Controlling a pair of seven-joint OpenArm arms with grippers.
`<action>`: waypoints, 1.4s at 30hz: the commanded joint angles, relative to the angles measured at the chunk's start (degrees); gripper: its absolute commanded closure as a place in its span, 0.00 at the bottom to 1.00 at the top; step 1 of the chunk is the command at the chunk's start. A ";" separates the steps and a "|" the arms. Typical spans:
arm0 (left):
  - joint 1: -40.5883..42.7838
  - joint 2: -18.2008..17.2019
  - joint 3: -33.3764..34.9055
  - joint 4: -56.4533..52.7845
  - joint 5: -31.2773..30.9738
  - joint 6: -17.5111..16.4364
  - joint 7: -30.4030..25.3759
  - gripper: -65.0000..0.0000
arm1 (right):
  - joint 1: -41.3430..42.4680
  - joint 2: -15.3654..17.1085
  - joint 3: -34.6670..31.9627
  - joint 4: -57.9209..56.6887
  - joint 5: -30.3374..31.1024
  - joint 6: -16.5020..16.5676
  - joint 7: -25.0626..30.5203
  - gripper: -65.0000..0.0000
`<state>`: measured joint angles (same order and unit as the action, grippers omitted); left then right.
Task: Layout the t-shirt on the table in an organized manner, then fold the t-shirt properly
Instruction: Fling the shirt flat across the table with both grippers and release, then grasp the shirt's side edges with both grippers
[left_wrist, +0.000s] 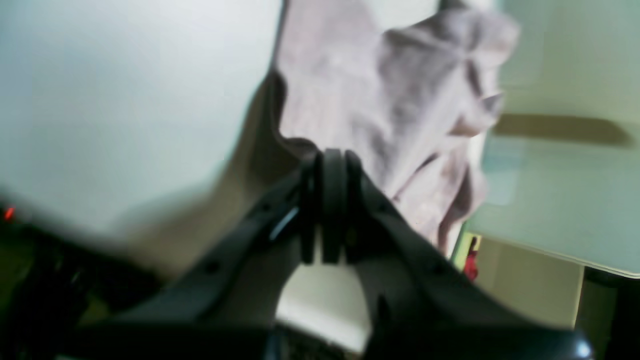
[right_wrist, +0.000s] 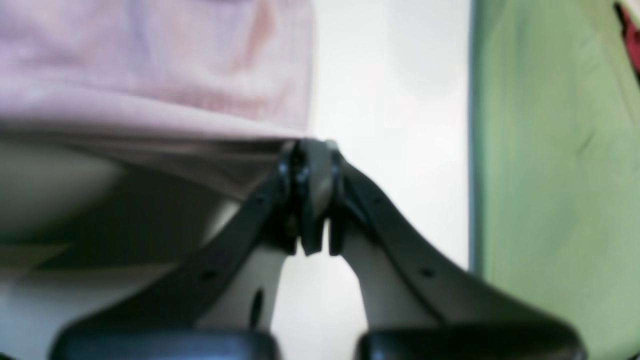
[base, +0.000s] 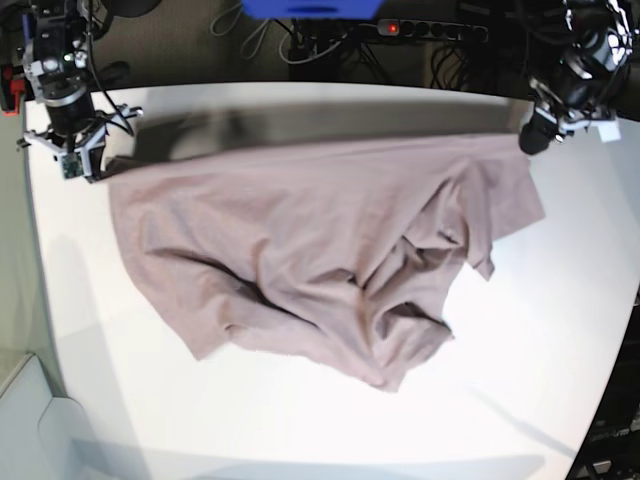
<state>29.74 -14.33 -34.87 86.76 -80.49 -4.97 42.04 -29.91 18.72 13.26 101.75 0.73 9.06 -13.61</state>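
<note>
The soft mauve-pink t-shirt (base: 320, 250) hangs rumpled over the smooth white desk (base: 520, 330); the left pincer (left_wrist: 327, 155) is clamped on one far corner, the right pincer (right_wrist: 312, 147) seemingly on the other; creases bunch near the sleeve.

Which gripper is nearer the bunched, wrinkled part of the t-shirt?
Left. The left gripper pinches the corner just above the bunched folds; the right gripper holds the t-shirt at the opposite, flatter corner.

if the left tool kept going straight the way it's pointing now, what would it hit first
The t-shirt. The left tool is already shut on its edge, and in the left wrist view the cloth hangs directly ahead of the tips, above the table. Depth is blurry, so this is a best guess.
</note>
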 joint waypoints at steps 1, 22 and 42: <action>0.81 -1.19 -1.13 0.67 -4.51 1.50 -2.79 0.99 | 0.24 0.84 0.77 0.88 -0.69 -2.86 0.90 1.00; -1.82 5.93 -18.09 -4.26 -4.51 1.41 19.89 0.58 | -2.04 -3.38 6.30 1.32 -0.69 -2.86 0.64 0.65; -22.92 5.93 -11.33 -4.17 2.20 1.85 19.54 0.57 | 10.97 -3.38 -5.21 5.01 -0.78 -2.77 -0.42 0.77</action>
<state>7.05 -7.53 -45.84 81.65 -76.64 -3.90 61.01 -18.92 14.61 7.70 105.73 0.08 6.61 -15.20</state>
